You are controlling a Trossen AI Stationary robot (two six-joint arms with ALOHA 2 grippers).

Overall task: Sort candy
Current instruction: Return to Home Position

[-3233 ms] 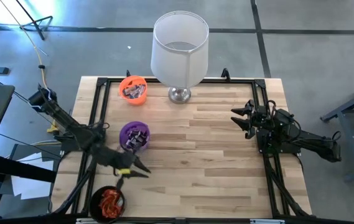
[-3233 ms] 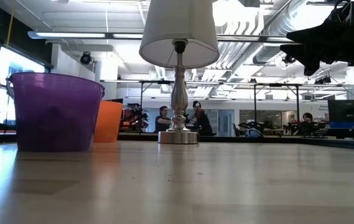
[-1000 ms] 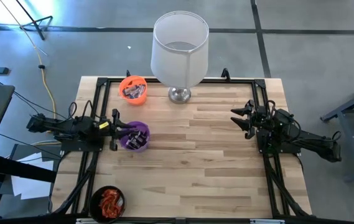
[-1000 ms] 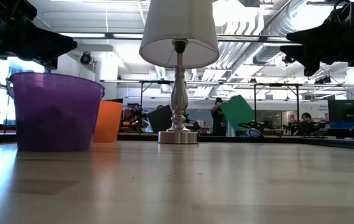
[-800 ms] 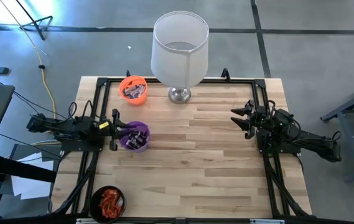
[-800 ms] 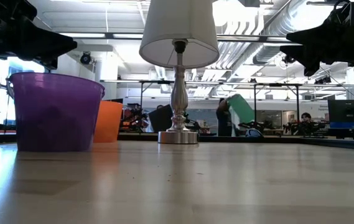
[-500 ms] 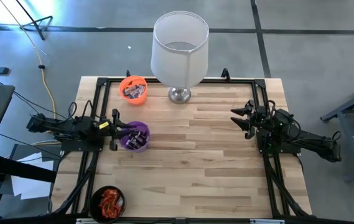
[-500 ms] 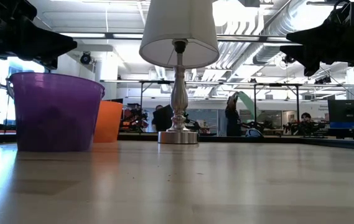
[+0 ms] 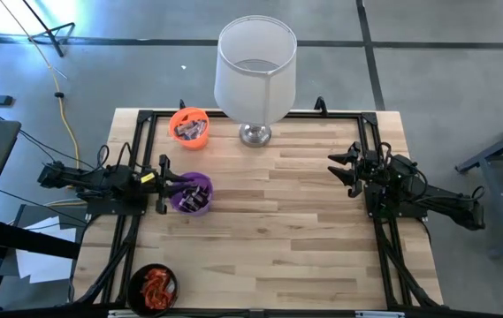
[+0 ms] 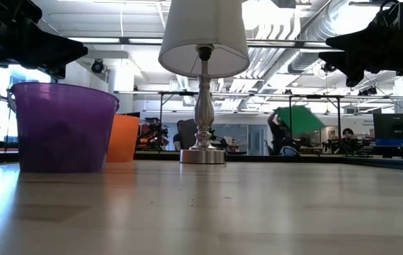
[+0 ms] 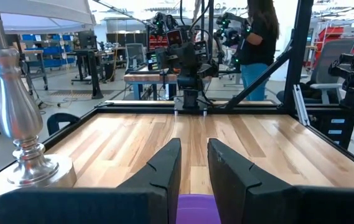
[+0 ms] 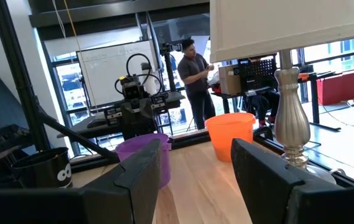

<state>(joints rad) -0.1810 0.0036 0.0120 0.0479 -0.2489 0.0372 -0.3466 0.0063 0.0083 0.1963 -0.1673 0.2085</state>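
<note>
Your wrapped candy (image 9: 156, 287) sits in the small orange plastic cup (image 9: 173, 117), purple cup (image 9: 200, 177) and black cup (image 9: 134, 276), none loose on the wooden table (image 9: 304, 238); left gripper (image 11: 193, 146) and right gripper (image 12: 195, 149) parted, empty, so sorting looks done.

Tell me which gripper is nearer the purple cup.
Left. The left gripper sits right beside the purple cup; the right gripper is across the table.

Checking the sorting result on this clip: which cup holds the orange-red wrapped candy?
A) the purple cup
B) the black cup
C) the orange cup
B: in the high view the orange-red candy lies inside the black cup at the table's corner on the left arm's side.
</note>
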